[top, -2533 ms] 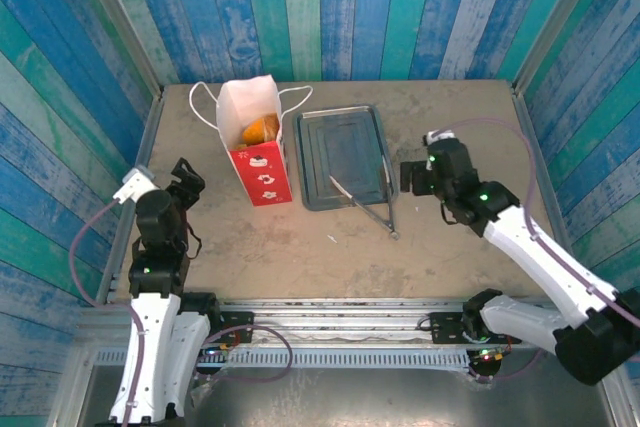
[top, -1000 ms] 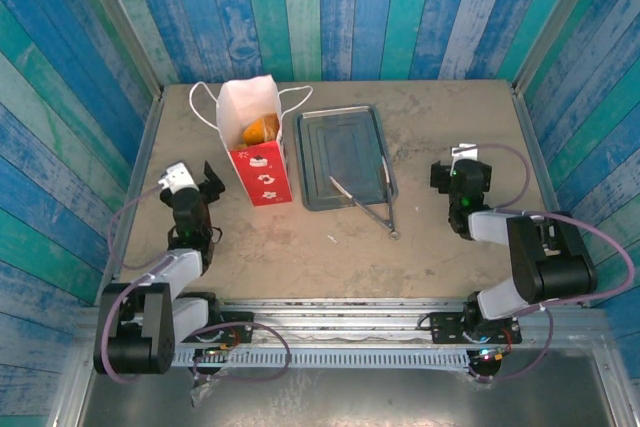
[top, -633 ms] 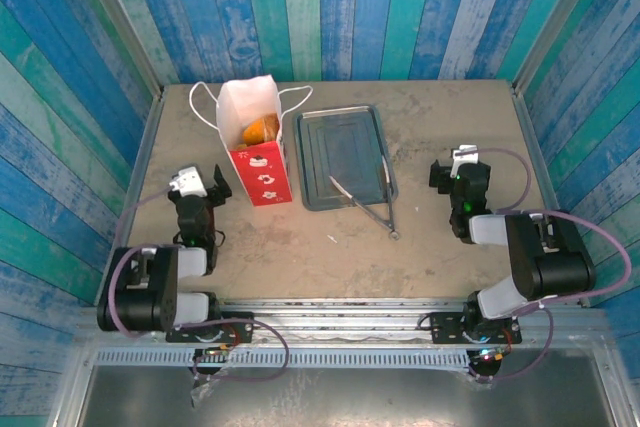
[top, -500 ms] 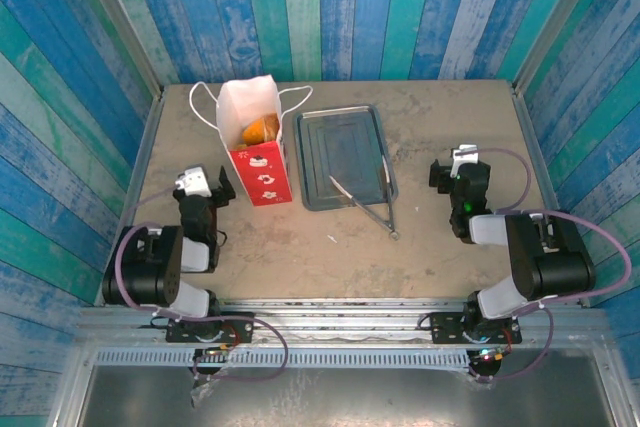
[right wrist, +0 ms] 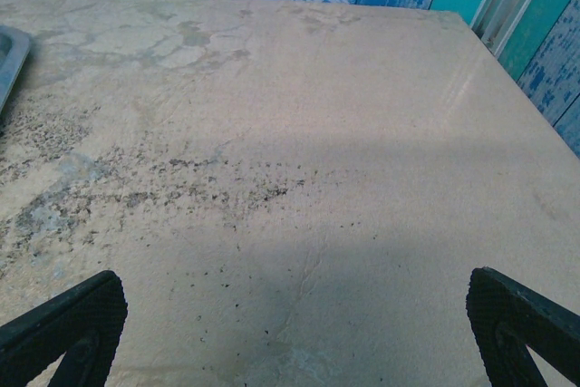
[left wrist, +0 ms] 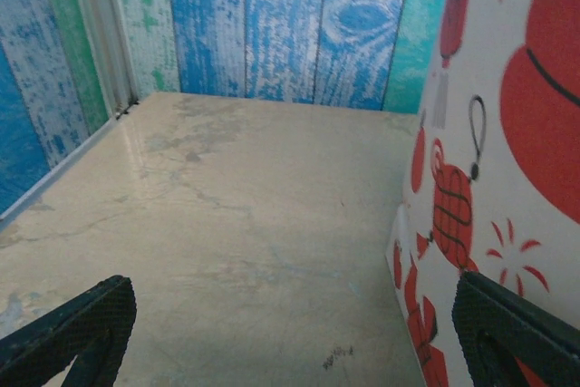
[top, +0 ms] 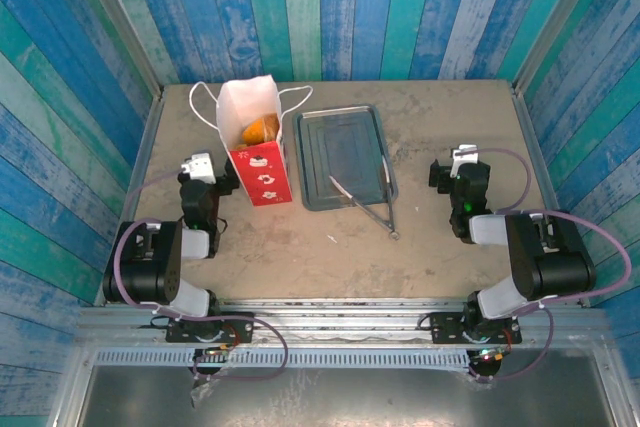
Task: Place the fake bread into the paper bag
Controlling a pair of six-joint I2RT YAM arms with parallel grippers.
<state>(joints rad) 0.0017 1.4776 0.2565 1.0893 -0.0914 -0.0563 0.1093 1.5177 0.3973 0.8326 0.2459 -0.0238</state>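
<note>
At the near edge of the counter (top: 300,237) both arms sit folded low. The left claw (top: 208,179) stands wide open with nothing between its fingers (left wrist: 86,324), just beside the left side of the paper bag (top: 262,172). In the left wrist view the bag's red-printed side (left wrist: 507,133) rises along the right edge, next to the right finger. The right claw (top: 458,169) is also spread wide and empty over bare counter, well apart from the bag.

Between the two claws a pair of metal tongs (top: 372,202) lies with its hinged end toward the near edge and its arms resting on the right side of the grey tray (top: 340,152). The tray's long axis runs from near to far.

The paper bag stands upright just left of the tray, its mouth facing up and its cord handles falling to either side. The fake bread (top: 261,129) shows as golden-brown pieces inside the bag's mouth; which way they lie cannot be told.
</note>
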